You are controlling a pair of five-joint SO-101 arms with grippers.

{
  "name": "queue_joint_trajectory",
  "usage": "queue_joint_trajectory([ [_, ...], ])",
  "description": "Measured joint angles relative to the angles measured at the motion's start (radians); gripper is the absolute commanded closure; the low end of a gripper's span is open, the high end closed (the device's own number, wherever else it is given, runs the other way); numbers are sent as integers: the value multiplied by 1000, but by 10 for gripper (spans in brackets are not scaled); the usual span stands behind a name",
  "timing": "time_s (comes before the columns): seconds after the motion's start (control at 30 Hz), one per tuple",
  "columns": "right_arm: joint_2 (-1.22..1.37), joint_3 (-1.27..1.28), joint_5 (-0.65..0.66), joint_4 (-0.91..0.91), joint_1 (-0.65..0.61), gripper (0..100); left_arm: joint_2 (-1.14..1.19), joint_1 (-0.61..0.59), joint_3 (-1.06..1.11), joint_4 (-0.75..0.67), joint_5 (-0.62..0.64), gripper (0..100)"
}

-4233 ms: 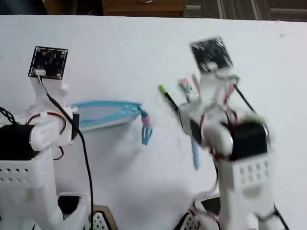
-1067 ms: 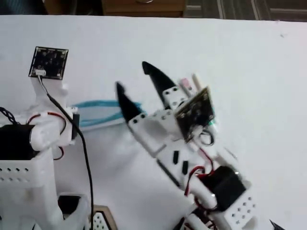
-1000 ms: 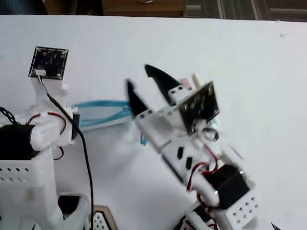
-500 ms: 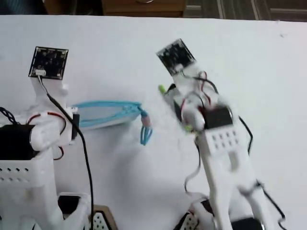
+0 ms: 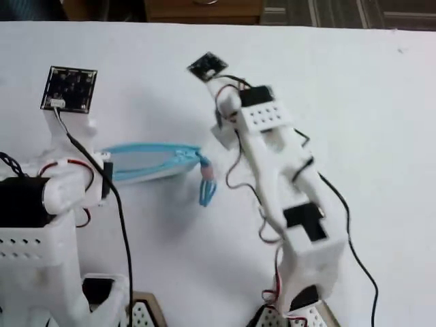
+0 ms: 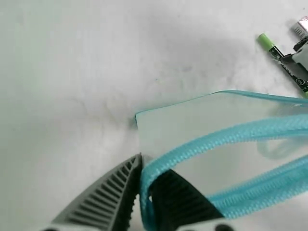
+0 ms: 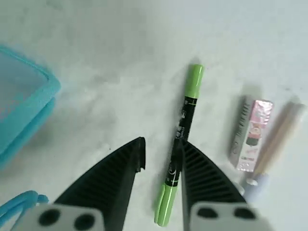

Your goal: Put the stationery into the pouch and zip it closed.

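Observation:
A clear pouch (image 5: 146, 162) with a blue zip lies left of centre, its mouth gaping. My left gripper (image 6: 144, 168) is shut on the zip edge at the pouch's (image 6: 216, 125) left end. The right arm (image 5: 262, 119) stretches out over the stationery and hides it in the high view. My right gripper (image 7: 162, 144) hangs open just above the table. The green pen (image 7: 180, 144) lies between its fingers, close against one of them. A pink eraser (image 7: 250, 134) and a beige pencil (image 7: 279, 132) lie beside the pen. The pouch's corner (image 7: 24, 101) is off to the side.
A blue strap (image 5: 206, 184) trails from the pouch's right end toward the right arm. The left arm's base (image 5: 41, 225) stands at the near left. The white table (image 5: 368, 102) runs bare to the right and far side.
The right arm has swung away from the pouch's right end and stretched out over the stationery, its open gripper now down around the green pen. The left arm and pouch have stayed put.

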Motion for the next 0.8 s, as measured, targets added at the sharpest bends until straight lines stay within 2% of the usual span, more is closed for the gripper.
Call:
queue_joint_trajectory([
  [0.3, 390, -402, -31, 133, 21, 864, 0, 0, 0, 0, 0, 978],
  [0.5, 535, -684, -25, 264, 34, 863, 0, 0, 0, 0, 0, 978],
  [0.8, 723, -858, -5, 305, 48, 865, 0, 0, 0, 0, 0, 978],
])
